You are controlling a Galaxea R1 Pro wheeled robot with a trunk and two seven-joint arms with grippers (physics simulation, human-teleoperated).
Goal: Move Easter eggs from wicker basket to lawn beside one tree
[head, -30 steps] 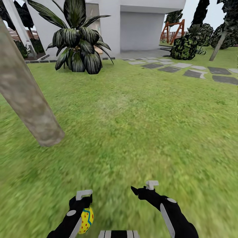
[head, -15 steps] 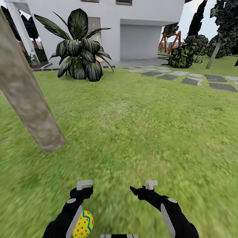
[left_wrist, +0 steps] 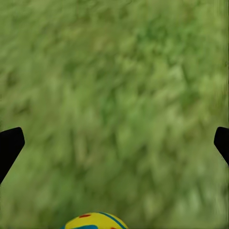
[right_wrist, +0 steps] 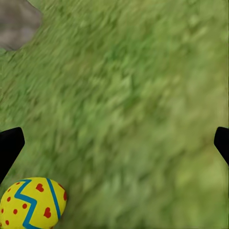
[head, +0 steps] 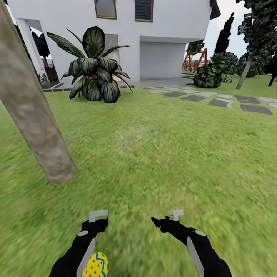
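Note:
One yellow Easter egg (head: 97,264) with red dots and a blue zigzag lies on the lawn (head: 154,154), partly behind my left forearm. It also shows in the left wrist view as the egg (left_wrist: 97,221) and in the right wrist view as the egg (right_wrist: 32,202). My left gripper (head: 97,225) hangs open just beyond it, nothing between its fingers. My right gripper (head: 163,223) is open too, over bare grass. The tree trunk (head: 34,111), thick and mottled grey-brown, meets the grass a short way ahead on the left; its foot (right_wrist: 16,21) also shows from the right wrist. The wicker basket is out of view.
A low dark broad-leaved plant (head: 94,65) stands ahead before a white house (head: 165,23). A grey stepping-stone path (head: 219,100) runs at the far right, with dark bushes (head: 207,75) and trees behind. Open grass lies ahead and to the right.
The whole head view has tilted upward, showing more of the house, so the camera moved. The egg and the trunk's foot sit lower in the picture. Both grippers stay open.

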